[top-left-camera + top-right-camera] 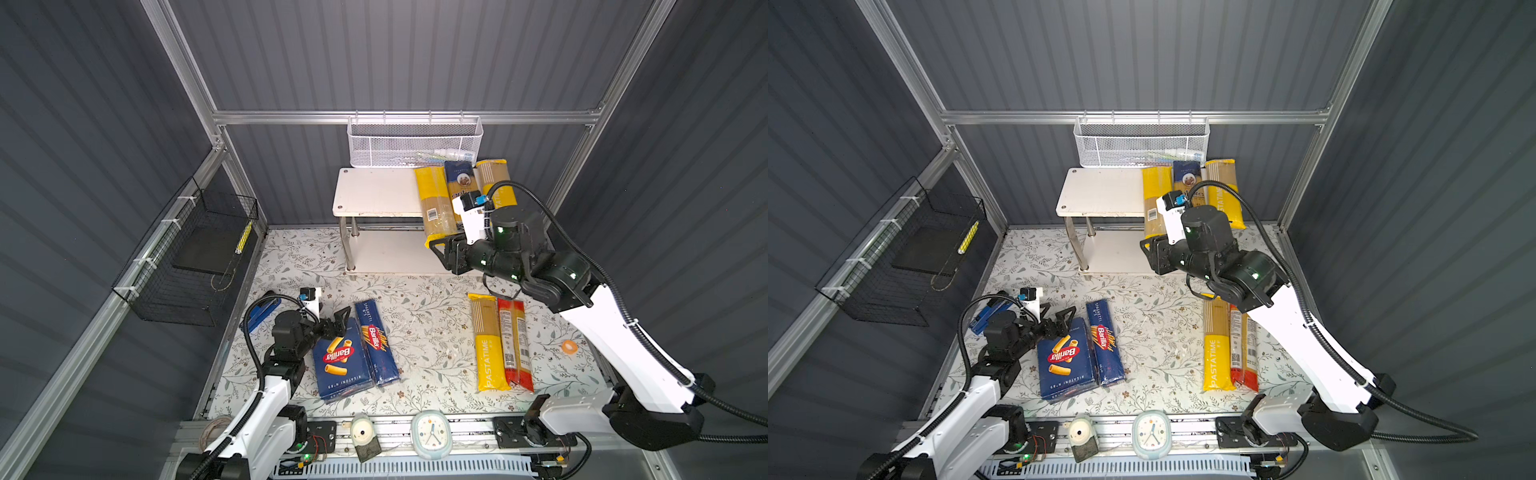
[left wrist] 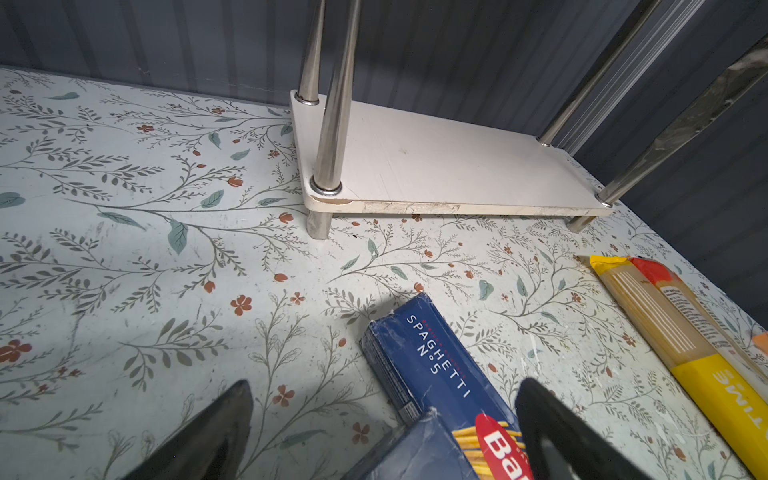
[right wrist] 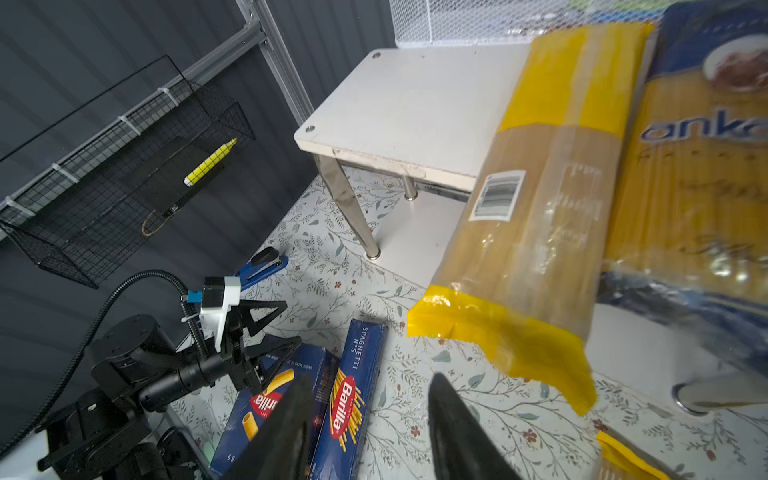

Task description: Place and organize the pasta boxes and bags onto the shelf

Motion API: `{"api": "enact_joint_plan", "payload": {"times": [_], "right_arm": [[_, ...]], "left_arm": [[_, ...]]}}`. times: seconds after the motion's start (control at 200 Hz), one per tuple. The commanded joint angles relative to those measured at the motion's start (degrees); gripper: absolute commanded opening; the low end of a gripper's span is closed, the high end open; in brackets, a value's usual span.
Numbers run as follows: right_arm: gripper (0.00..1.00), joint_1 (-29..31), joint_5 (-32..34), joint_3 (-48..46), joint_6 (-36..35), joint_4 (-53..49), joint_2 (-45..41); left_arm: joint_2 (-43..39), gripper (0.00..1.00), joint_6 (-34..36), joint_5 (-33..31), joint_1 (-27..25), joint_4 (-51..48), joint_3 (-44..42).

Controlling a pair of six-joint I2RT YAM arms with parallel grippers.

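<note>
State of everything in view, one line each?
plain yellow bag: top tier, overhanging front
ankara bag: top tier
shelf PASTATIME bag: top tier
table PASTATIME bag: flat on table
red bag: flat on table
rigatoni box: flat on table
spaghetti box: flat on table
left tool: open, over rigatoni box
right tool: open, empty

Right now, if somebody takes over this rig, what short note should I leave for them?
Left gripper: open, over the far end of the rigatoni box; holds nothing.
Right gripper: open, empty, by the overhanging near end of the plain yellow bag.
Done: plain yellow bag, ankara bag and first PASTATIME bag lie side by side on the shelf, top board, right part.
To do: rigatoni box, spaghetti box, second PASTATIME bag, red bag, all on the table.
</note>
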Motion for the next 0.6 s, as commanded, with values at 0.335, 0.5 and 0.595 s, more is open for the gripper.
{"api": "enact_joint_plan", "payload": {"times": [0.335, 0.5, 0.595], "right_arm": [[0.48, -1.1, -2.3, -4.5, 2.4, 7.3, 1.1], [0.48, -2.9, -2.7, -4.0, 3.3, 7.6, 2.0], [0.48, -3.6, -3.4, -3.8, 3.3, 7.6, 2.4]], "left_arm": [[-0.3, 0.99, -0.8, -0.8, -0.3, -0.9, 1.2], [-0.9, 1.0, -1.0, -1.4, -0.3, -1.0, 0.7], [-0.6, 0.99, -1.0, -1.7, -0.3, -1.1, 0.9]]}}
